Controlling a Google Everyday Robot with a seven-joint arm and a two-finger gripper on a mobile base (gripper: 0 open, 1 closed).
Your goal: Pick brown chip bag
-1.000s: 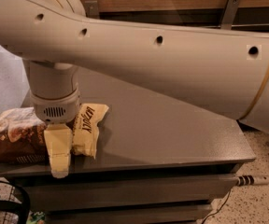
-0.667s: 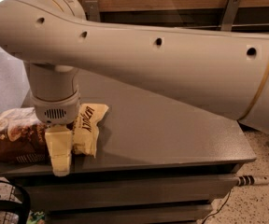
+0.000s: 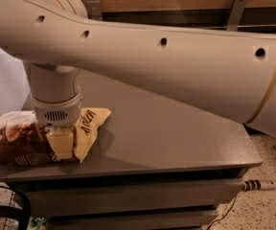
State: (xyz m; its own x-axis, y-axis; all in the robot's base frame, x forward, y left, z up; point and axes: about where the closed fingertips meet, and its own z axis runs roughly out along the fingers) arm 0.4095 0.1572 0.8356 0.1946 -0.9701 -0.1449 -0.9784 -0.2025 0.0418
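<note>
The brown chip bag [image 3: 13,145] lies on its side at the left front corner of the grey table [image 3: 176,138]. It is dark brown and crinkly, with a pale yellow end [image 3: 92,126] pointing right. My gripper [image 3: 61,145] hangs straight down from the thick white arm [image 3: 152,56]. It sits right on the bag, between the brown body and the yellow end, and covers the bag's middle. The large arm crosses the whole upper view and hides the back of the table.
A wooden wall panel with metal brackets [image 3: 236,6] runs behind the table. A white cable plug [image 3: 255,185] sticks out at the lower right over the speckled floor. A black round object [image 3: 4,210] sits on the floor at the lower left, below the table's front edge.
The gripper's pale lower part reached down past the bag to the table's front edge before; now it ends higher, on the bag. The bag has shifted a little.
</note>
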